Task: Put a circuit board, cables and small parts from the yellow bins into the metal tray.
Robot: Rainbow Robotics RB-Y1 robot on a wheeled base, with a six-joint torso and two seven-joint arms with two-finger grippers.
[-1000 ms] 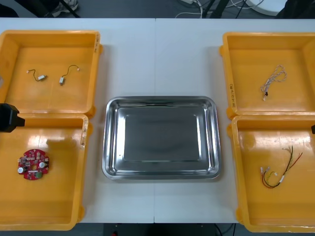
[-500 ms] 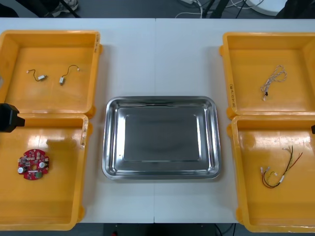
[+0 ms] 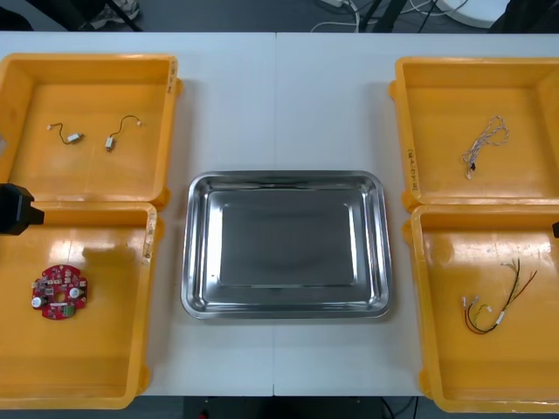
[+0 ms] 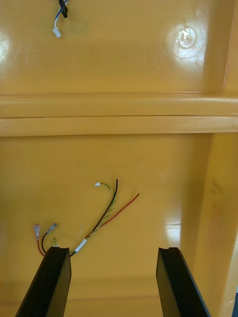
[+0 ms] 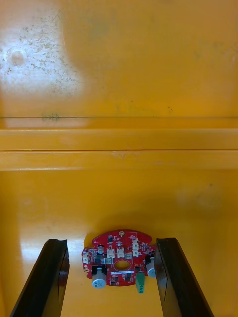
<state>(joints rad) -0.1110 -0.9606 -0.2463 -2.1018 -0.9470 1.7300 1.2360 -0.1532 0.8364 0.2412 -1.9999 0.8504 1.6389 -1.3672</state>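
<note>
Near row, robot's left: near-left yellow plastic bin (image 3: 148,253). It holds one round red circuit board (image 3: 59,292) (image 5: 119,257), lying flat on the bin floor toward the outer side. The board has a round hole at its centre, small white blocks, two pale cylinders and one green piece at its edge. The left gripper (image 5: 111,242) hangs over this bin with its black fingers spread wide and nothing clasped. In the left wrist view the board lies between the two fingers, touching neither.

Near row, robot's right: near-right yellow plastic bin (image 3: 415,262). It holds one loose cable of black, red and yellow strands (image 3: 493,301) (image 4: 101,218), with a white band, a small white plug and metal-tipped ends. The right gripper (image 4: 113,250) hangs over it, fingers parted and empty. The cable's banded end lies just beside one fingertip.

Middle: rectangular shiny metal tray (image 3: 286,177), bare inside, flat on the light table (image 3: 279,96) between the two pairs of bins.

Far row, robot's left: far-left yellow plastic bin (image 3: 87,63). It holds two small metal parts (image 3: 110,144), each with a thin dark wire, lying apart.

Far row, robot's right: far-right yellow plastic bin (image 3: 476,63). It holds one twisted blue and white cable (image 3: 485,144) (image 4: 58,20), loosely curled, with a dark piece at one end.
</note>
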